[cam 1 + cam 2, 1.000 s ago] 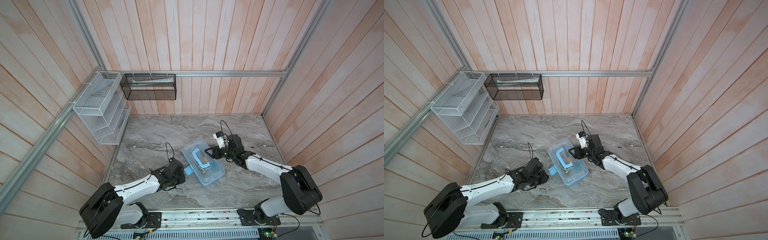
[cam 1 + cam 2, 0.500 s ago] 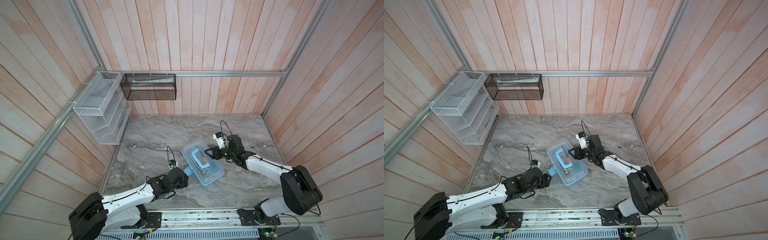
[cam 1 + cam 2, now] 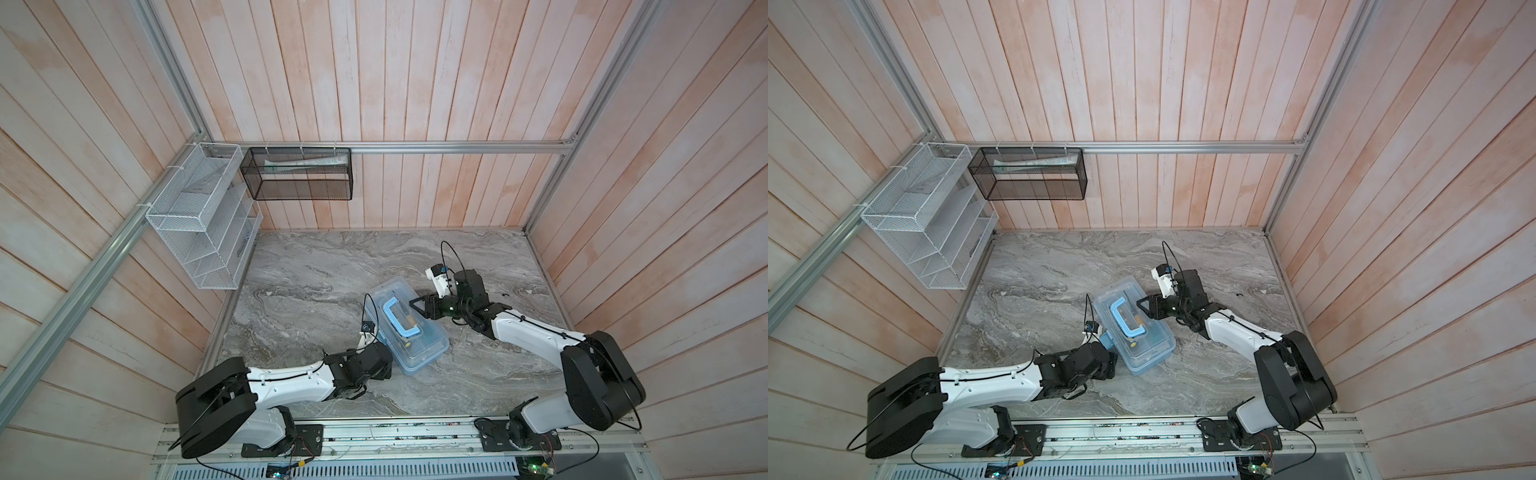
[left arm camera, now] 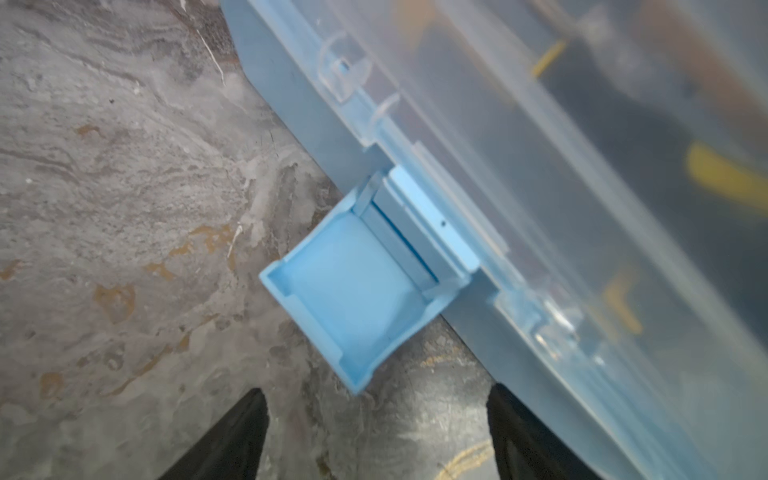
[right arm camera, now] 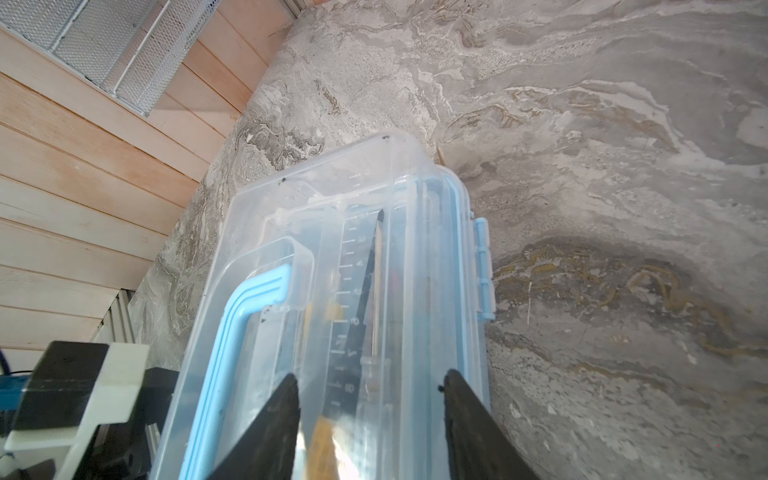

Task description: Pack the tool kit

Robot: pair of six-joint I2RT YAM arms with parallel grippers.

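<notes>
The tool kit (image 3: 419, 345) (image 3: 1144, 347) lies aslant mid-table in both top views, see-through lid down, light-blue handle (image 3: 398, 319) flat on top. Yellow and black tools show dimly through the lid (image 5: 365, 291). On its left long side a light-blue latch (image 4: 353, 299) (image 3: 1106, 340) sticks out, flipped away from the lid. My left gripper (image 4: 376, 419) (image 3: 384, 368) is open just short of that latch, holding nothing. At the case's far end my right gripper (image 5: 370, 399) (image 3: 419, 306) hovers over the lid with jaws apart.
A white wire-mesh rack (image 3: 199, 220) hangs on the left wall and a black mesh basket (image 3: 297, 174) on the back rail. Wooden walls close in three sides. A small dark speck (image 3: 505, 294) lies on the marble behind the right arm.
My left gripper has opened and stayed close to the latch. The case and the right arm have stayed put.
</notes>
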